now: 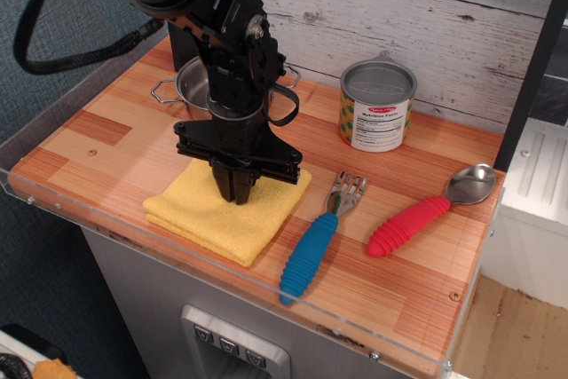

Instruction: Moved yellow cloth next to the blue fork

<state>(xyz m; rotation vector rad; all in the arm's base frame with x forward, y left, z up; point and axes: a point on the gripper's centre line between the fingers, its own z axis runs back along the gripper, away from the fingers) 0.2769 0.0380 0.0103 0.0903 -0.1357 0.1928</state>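
Gripper points straight down w/ tips closed, pressed into the cloth directly beneath it. Cloth spreads flat around the tips. Fork lies just right of gripper, near cloth's edge.

Open desk left and front-right; back crowded.
Narrow gap between cloth and fork. Spoon just beyond fork. Pot and can along the wall, arm above the cloth.
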